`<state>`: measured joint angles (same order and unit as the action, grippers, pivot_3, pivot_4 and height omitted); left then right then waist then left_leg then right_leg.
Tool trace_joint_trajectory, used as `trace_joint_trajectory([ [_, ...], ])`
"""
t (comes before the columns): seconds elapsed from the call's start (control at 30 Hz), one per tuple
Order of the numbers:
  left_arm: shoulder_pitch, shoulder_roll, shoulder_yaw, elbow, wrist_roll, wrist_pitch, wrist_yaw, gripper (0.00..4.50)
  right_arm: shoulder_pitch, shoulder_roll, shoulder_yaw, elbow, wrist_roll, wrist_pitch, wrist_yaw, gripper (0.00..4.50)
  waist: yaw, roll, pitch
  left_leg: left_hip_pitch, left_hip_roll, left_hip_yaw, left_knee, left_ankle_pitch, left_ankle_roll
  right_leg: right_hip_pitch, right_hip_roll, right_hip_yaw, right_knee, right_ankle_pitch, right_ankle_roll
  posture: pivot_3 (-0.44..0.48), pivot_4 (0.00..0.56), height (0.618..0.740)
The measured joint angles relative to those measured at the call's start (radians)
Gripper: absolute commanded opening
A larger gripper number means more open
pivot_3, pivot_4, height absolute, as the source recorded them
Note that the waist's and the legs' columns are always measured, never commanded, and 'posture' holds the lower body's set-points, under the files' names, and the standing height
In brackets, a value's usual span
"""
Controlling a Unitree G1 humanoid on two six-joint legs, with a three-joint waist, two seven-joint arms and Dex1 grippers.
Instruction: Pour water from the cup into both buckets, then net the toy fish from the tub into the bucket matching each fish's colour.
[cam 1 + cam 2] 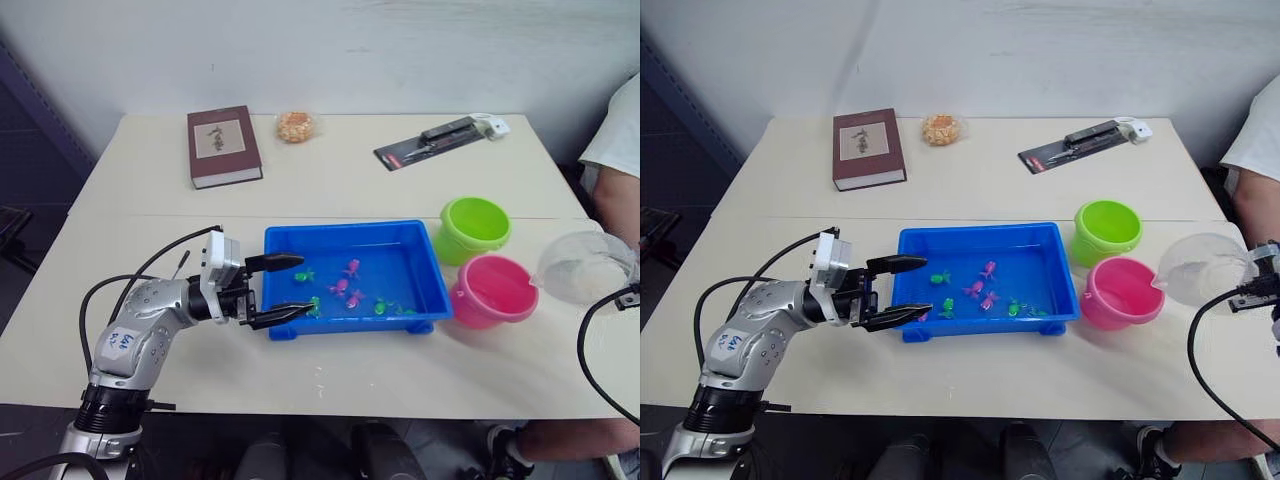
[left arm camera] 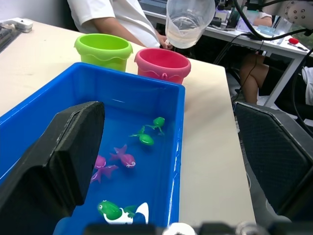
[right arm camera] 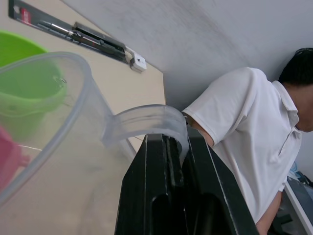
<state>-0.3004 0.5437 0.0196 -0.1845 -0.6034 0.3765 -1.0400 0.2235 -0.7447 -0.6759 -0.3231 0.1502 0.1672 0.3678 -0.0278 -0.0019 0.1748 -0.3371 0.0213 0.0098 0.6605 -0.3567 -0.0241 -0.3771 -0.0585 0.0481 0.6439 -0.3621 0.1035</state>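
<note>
Current step, as judged: pouring water, first stage. The right pincer is pinched on the handle of the clear, colourless plastic cup, held tilted just beside the pink round plastic bucket. The lime green round plastic bucket stands touching it on the counter. The left pincer is spread, held above the left end of the shallow bright blue plastic tub; pink and green toy fish lie inside. Next move: bring the cup's rim over a bucket and tip further.
</note>
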Motion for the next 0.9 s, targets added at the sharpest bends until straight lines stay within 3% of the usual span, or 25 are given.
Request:
trace_joint_trajectory([
  [0.43, 0.018, 0.000, 0.000, -0.005, 0.002, -0.009, 0.006, 4.50, -0.021, 0.002, 0.084, 0.017, -0.241, -0.147, -0.042, 0.06, 0.000, 0.000, 0.000, 0.000, 0.000, 0.000, 0.000, 0.000, 0.000, 0.000, 0.000, 0.000, 0.000, 0.000, 0.000, 0.000, 0.150, 0.740],
  [0.9, 0.025, 0.000, 0.000, -0.013, 0.003, -0.009, 0.022, 4.50, -0.055, 0.002, 0.084, 0.065, -0.342, -0.211, -0.078, 0.06, 0.000, 0.000, 0.000, 0.000, 0.000, 0.000, 0.000, 0.000, 0.000, 0.000, 0.000, 0.000, 0.000, 0.000, 0.000, 0.000, 0.150, 0.740],
])
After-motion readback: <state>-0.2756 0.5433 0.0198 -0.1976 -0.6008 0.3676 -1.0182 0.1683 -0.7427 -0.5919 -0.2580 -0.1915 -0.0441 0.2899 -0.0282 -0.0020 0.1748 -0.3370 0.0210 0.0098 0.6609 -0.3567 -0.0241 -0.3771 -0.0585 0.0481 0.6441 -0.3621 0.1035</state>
